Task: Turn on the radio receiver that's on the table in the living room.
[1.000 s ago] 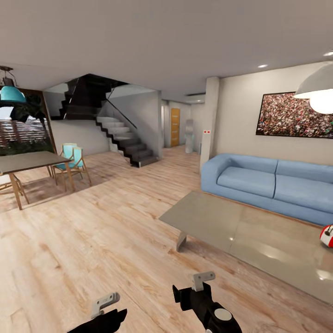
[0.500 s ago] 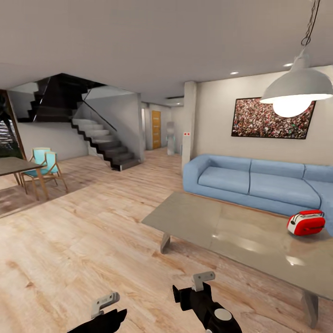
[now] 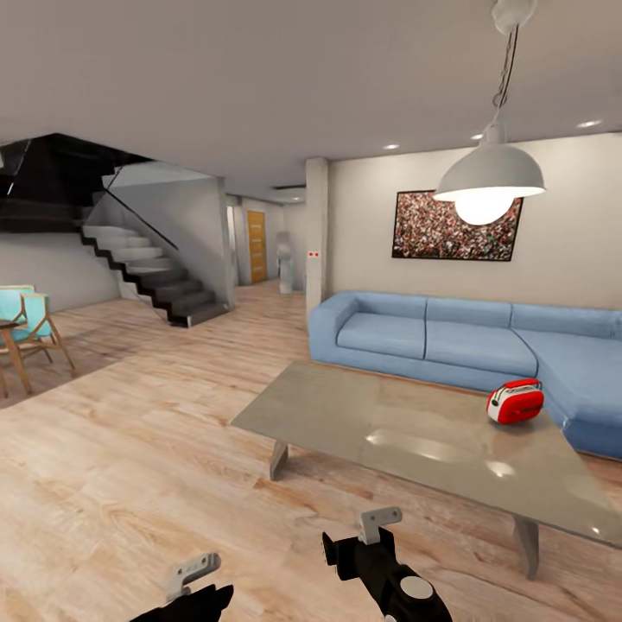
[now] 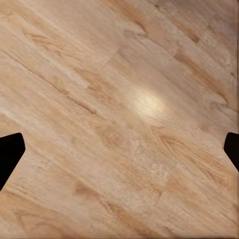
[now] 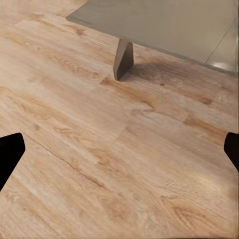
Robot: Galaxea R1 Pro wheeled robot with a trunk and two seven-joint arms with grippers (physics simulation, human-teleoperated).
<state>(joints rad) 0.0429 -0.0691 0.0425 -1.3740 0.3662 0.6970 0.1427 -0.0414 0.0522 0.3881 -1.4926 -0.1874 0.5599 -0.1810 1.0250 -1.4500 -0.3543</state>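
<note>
The red radio receiver (image 3: 516, 402), with a white end panel and a red handle, stands near the far right edge of the low grey table (image 3: 397, 428) in the living room. Behind it are the light-blue sofa (image 3: 449, 341) and the framed crowd photograph (image 3: 458, 226). Both arms hang low in front of me, well short of the table. My left gripper (image 3: 194, 577) is open over bare plank floor (image 4: 119, 124). My right gripper (image 3: 361, 537) is also open. In the right wrist view its fingertips (image 5: 11, 149) frame the table's near corner (image 5: 164, 25) and one leg (image 5: 123, 59).
A pendant lamp (image 3: 490, 177) hangs above the table. Black stairs (image 3: 151, 272) and an orange door (image 3: 257, 246) lie at the back left. Teal-and-wood chairs (image 3: 30, 324) stand at the left edge. A concrete pillar (image 3: 317, 233) rises beside the sofa's end. Wood floor separates me from the table.
The whole picture has slid left as the camera turned right. The radio now sits fully in view, and the dining table has almost left the frame. Both arms keep their pose.
</note>
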